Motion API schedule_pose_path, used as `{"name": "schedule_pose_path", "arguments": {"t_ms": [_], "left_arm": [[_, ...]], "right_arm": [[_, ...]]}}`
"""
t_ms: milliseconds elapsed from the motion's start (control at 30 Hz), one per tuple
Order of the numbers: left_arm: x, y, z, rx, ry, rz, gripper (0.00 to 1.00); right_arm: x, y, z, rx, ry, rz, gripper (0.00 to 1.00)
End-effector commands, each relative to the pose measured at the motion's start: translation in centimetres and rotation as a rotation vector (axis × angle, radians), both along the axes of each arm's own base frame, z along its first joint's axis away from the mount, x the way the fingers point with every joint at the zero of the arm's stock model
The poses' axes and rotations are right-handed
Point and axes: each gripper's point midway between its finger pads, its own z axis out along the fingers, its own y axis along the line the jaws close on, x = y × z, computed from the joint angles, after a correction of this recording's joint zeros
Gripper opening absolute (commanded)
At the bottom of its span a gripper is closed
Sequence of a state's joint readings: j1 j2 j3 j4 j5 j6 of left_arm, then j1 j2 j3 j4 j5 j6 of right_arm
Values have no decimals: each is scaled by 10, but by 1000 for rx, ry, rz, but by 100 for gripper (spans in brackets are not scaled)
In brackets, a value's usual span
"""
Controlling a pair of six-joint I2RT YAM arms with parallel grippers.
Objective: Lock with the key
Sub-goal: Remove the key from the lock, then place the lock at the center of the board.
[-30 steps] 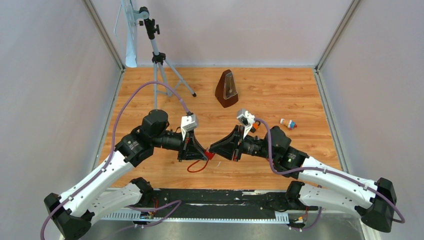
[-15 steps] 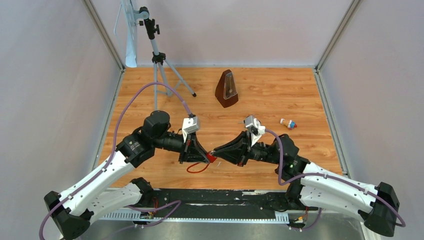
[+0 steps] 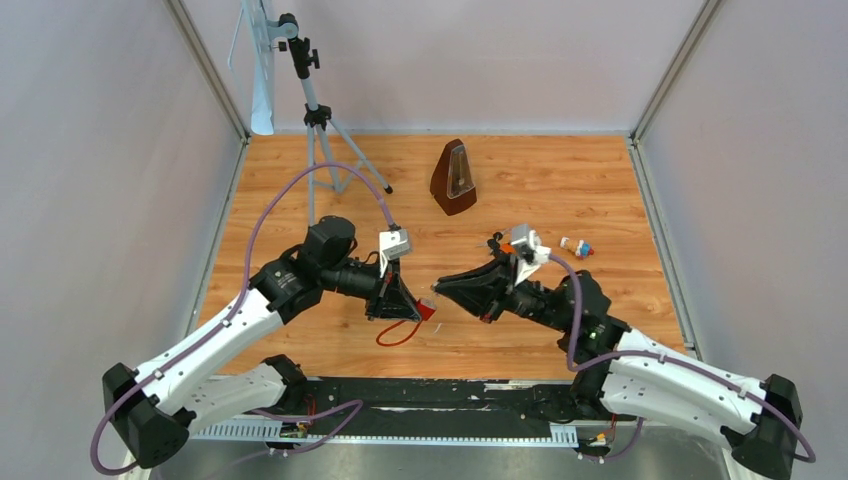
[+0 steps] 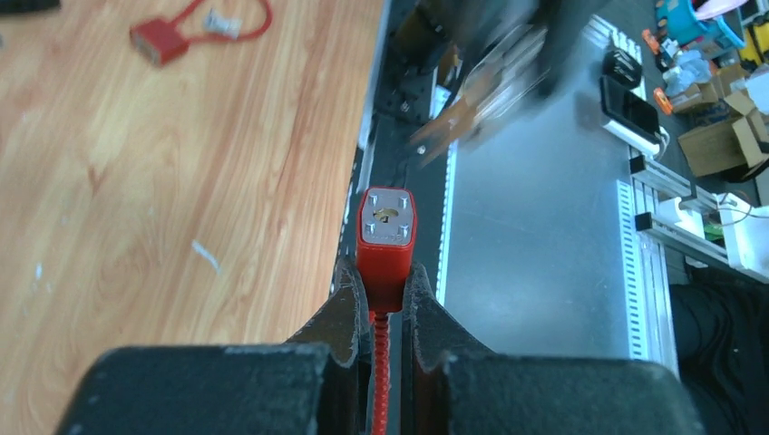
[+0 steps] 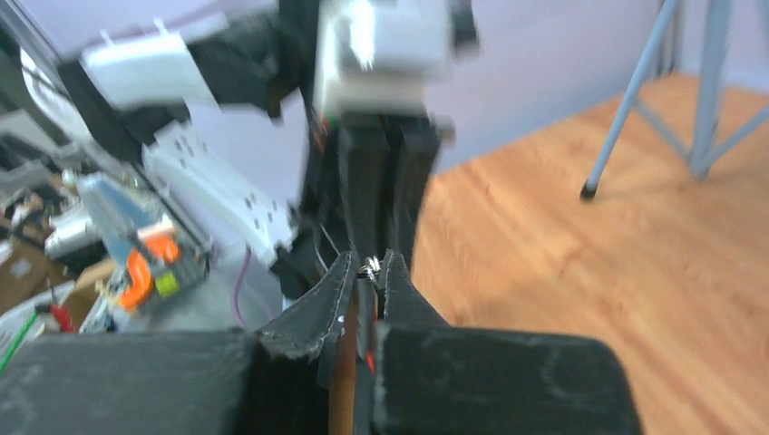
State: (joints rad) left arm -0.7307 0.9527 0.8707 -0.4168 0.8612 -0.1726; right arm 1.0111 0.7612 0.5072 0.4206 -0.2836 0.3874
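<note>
**A:** How is the left gripper [image 4: 384, 283] found?

**B:** It is clamped on the lock [image 4: 385, 237]. The red body is pinched by its lower end between the fingers [image 4: 343, 313]. The grey keyhole face is presented just past the tips, turned away from the wrist. A red cable [image 4: 381, 372] is seen running back from the body between the fingers (in the top view its loop shows on the near side of the gripper, but whether it hangs or lies on the wood cannot be told).

**A:** And the right gripper [image 5: 367, 265]?

**B:** It is drawn closed as well. A small glint of metal, read as the key [image 5: 370, 265], is nipped at the very tips. Little more of it can be made out through the blur.

**A:** How are the two placed?

**B:** The grippers are pointed at each other over the table [image 3: 600, 190]. The key is held near the lock's face, slightly to its far side, with a gap left between them.

**A:** What is found farther out?

**B:** Ahead of the left gripper, in its wrist view, a second red lock [image 4: 159, 43] with its own loop is laid on the wood. Well beyond both grippers, toward the back wall, a metronome [image 3: 454, 178] is stood upright. A tripod [image 3: 318, 120] is set farther back on the left gripper's side. A small toy figure [image 3: 575, 247] is laid on the far side of the right gripper's wrist.
</note>
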Motion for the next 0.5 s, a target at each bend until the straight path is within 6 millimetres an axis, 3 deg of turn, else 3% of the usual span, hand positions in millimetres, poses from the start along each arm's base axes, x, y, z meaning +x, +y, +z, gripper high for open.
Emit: {"name": "schedule_pose_path", "arguments": {"t_ms": [0, 233, 300, 367, 467], "left_arm": [[3, 13, -31, 126, 72, 67, 0], [8, 11, -25, 113, 48, 85, 0], [13, 11, -22, 108, 31, 108, 0], [19, 10, -18, 103, 16, 142, 0], [36, 13, -19, 118, -7, 256, 0]], "right_arm": [[5, -43, 110, 366, -93, -134, 0], [22, -40, 96, 291, -9, -202, 0], [44, -38, 81, 219, 68, -306, 0], [68, -33, 52, 108, 166, -413, 0], [88, -27, 10, -40, 279, -505, 0]]}}
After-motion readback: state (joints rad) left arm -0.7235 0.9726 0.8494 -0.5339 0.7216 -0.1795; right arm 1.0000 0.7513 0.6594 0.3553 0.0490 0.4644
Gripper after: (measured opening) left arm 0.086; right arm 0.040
